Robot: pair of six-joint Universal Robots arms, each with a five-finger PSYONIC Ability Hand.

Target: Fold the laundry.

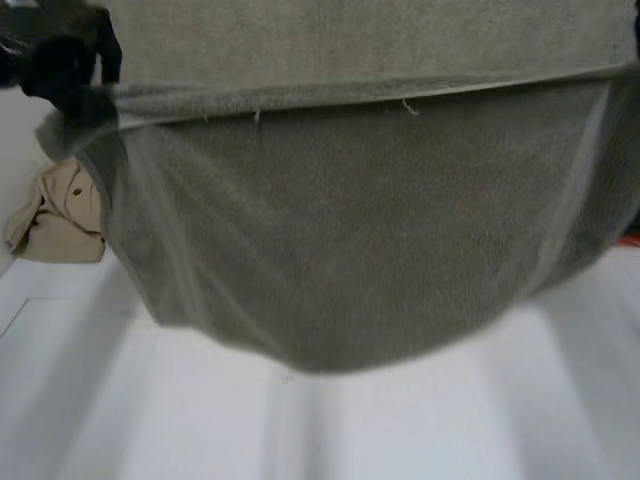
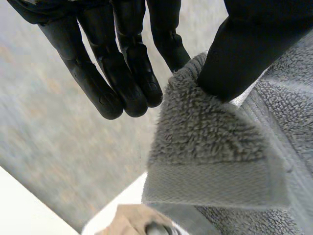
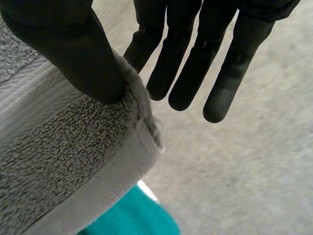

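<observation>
The towel (image 1: pixel 340 250) ran off the head view's upper edge and hid most of the table (image 1: pixel 400 430) and part of a beige garment (image 1: pixel 60 215). Its corner covered part of a teal cloth (image 3: pixel 132 215). A red speck (image 1: pixel 632 238) was too small to identify.

Soft, even light, the towel (image 1: pixel 350 250) dimmer below its fold, the table (image 1: pixel 450 430) bright
</observation>
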